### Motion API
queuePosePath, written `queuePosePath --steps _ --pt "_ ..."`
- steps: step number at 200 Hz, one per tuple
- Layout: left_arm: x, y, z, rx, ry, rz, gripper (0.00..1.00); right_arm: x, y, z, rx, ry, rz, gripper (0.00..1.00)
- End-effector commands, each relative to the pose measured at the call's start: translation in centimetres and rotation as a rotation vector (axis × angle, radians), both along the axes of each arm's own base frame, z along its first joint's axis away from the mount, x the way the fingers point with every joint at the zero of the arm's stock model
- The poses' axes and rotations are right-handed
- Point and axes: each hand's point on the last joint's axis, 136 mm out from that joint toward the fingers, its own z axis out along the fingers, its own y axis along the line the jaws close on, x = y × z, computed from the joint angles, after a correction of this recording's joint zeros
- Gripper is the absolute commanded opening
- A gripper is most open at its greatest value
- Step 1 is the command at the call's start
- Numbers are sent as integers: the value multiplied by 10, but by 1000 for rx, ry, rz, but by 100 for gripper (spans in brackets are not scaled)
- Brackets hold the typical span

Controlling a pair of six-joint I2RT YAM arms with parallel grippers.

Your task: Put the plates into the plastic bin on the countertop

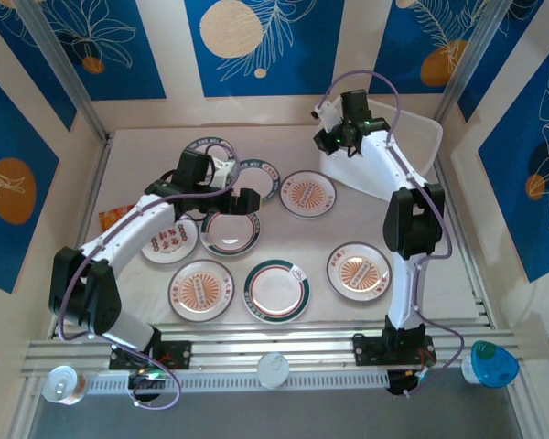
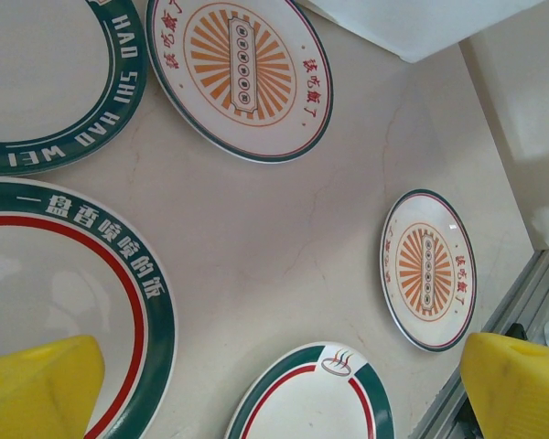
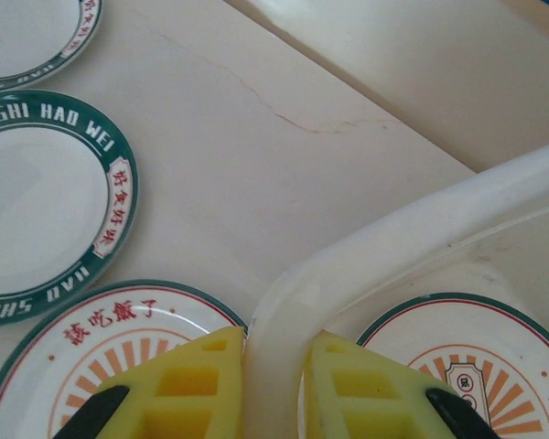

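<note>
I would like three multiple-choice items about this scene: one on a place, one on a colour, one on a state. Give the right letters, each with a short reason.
1. Where on the countertop does the bin stand?
A. near left
B. far right
C. middle

2. What colour are the fingers of the two arms?
A. black
B. red
C. yellow

3. How is the left gripper?
A. open above the plates
B. shut on a plate
C. shut on the bin

Right letters:
1 B, since the top view shows the bin in the far right corner.
2 C, since both wrist views show yellow fingers.
3 A, since the left wrist view shows its fingers wide apart, with plates lying below and nothing between them.
</note>
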Motion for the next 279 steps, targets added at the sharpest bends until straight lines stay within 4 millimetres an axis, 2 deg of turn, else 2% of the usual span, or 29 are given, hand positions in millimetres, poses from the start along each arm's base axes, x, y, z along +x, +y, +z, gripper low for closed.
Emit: queuePosePath --steps 1,57,86,117,192,242,279 --pt "0 -4 20 -21 -35 0 100 -11 -22 13 -18 -26 -11 7" --pt "-2 -8 23 -31 -41 -7 100 -34 -52 13 -36 -12 -44 4" --pt "-1 -9 25 -35 -49 -8 100 -60 -45 9 -53 6 22 4" --pt "-1 -10 29 -38 -58 -18 100 -96 -43 4 -55 51 79 4" --pt "-3 -14 34 -51 -65 -50 99 -171 -34 10 -50 74 233 4" --pt "-1 -15 23 -58 3 -11 100 -217 -7 9 -20 33 396 3" --pt "10 -16 11 -84 121 114 100 -241 2 -10 -38 71 443 3"
